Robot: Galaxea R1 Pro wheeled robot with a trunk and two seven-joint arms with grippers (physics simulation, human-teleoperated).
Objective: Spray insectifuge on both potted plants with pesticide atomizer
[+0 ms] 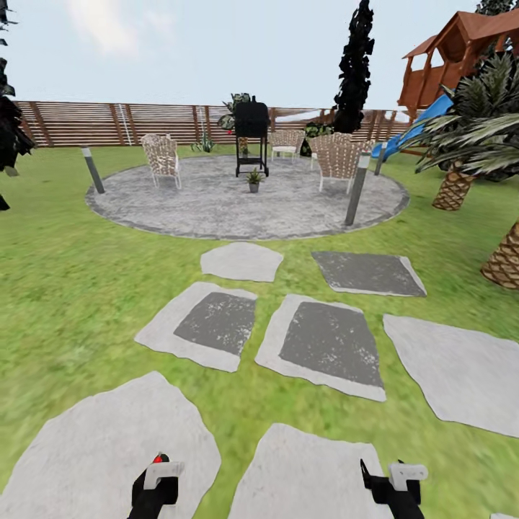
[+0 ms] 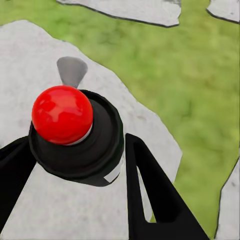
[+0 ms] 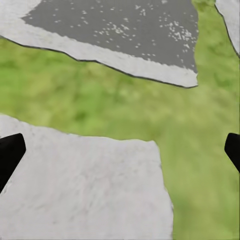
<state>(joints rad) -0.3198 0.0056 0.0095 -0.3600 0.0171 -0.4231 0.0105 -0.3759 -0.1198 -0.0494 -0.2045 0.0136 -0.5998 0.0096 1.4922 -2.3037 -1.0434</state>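
Note:
My left gripper (image 1: 156, 477) is shut on the pesticide atomizer (image 2: 62, 114). In the left wrist view the bottle's red top and dark collar sit between the two black fingers (image 2: 150, 190). In the head view the red top (image 1: 157, 458) peeks above that gripper at the lower edge. My right gripper (image 1: 393, 481) is open and holds nothing; its fingertips (image 3: 10, 150) stand wide apart over a stepping stone and grass. One potted plant (image 1: 254, 179), a small green rosette in a grey pot, stands far ahead on the round paved patio (image 1: 216, 209), just in front of a black grill.
Stepping stones (image 1: 324, 346) cross the lawn between me and the patio. Grey lamp posts (image 1: 92, 170) (image 1: 356, 193) flank the patio. Wicker chairs (image 1: 161, 160) and the black grill (image 1: 251, 137) stand on it. Palms (image 1: 461, 166) and a playhouse with a slide (image 1: 447, 65) are to the right, with a slat fence behind.

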